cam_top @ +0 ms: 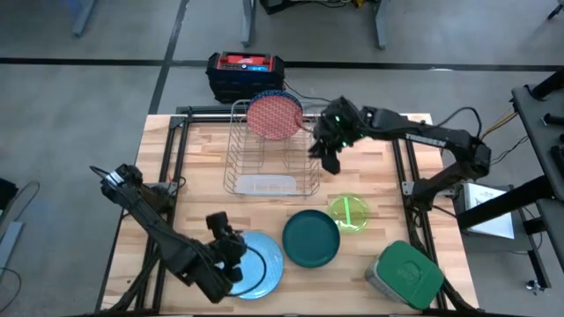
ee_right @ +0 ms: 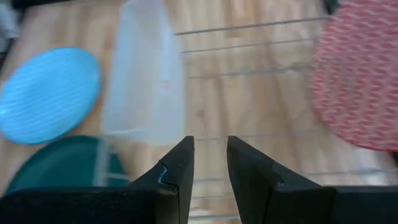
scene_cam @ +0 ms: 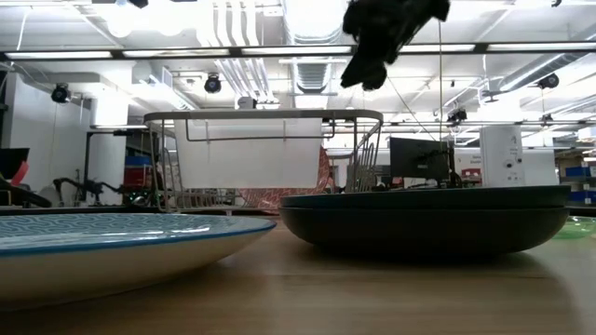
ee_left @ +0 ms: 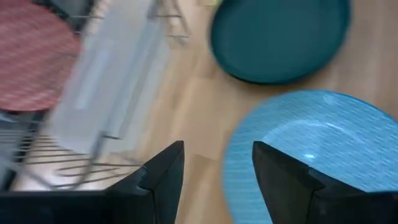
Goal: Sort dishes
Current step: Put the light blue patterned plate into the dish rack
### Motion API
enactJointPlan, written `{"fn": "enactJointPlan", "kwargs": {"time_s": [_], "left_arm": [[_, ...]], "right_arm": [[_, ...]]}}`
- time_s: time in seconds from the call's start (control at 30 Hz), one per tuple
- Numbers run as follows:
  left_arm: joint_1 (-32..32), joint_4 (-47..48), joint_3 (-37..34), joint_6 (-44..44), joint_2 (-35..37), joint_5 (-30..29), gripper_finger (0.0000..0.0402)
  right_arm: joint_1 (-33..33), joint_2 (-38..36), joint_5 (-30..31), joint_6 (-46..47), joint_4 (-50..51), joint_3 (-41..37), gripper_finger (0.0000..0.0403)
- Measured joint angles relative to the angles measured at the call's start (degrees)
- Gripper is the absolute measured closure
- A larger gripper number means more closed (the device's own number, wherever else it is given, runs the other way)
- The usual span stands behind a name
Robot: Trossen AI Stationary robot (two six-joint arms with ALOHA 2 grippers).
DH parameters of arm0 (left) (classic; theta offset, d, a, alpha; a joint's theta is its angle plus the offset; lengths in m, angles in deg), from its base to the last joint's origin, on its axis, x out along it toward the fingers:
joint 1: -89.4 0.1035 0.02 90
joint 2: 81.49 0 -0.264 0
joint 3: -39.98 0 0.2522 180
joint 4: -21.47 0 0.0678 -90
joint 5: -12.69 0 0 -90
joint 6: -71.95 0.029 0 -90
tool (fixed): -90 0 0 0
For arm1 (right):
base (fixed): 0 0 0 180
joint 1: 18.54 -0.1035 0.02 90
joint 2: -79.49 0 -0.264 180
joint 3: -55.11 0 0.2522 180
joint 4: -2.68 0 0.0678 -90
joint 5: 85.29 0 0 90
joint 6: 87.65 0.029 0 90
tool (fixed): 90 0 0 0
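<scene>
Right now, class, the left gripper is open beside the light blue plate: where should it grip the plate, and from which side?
Probably the rim. The light blue plate lies flat on the table, so only its raised edge offers a hold. The left gripper sits at the plate's left edge; one finger over the rim, one under, from that side, away from the green plate.

Bright overhead light; blurred wrist views.

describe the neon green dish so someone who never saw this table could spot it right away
On the light wooden table, look past the silver wire rack toward the near right corner. There a small translucent neon-green bowl sits between the round dark green plate and the grey container with a green lid. It is the smallest dish and the only see-through one.
</scene>
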Motion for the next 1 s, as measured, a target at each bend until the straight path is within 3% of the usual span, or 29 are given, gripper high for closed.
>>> {"fn": "enactJointPlan", "kwargs": {"time_s": [0.3, 0.57, 0.8, 1.0], "left_arm": [[-1.97, -14.52, -7.23, -0.82, -3.78, 4.98, 0.0247], [-1.95, -20.34, -10.67, -1.20, -7.26, 7.94, 0.0247], [-2.30, -20.79, -11.45, -3.74, -7.70, 15.03, 0.0247], [-4.28, -28.92, -15.49, -5.98, -7.70, 15.49, 0.0247]], "right_arm": [[-12.79, -7.58, -0.01, 8.25, -12.47, -13.97, 0.0336], [-22.14, -6.68, 0.12, 15.38, -30.39, -22.22, 0.0346], [-26.89, -0.15, 8.60, 16.39, -37.92, -20.68, 0.0340], [-28.22, 9.01, 9.16, 16.02, -37.72, -14.87, 0.0343]]}}
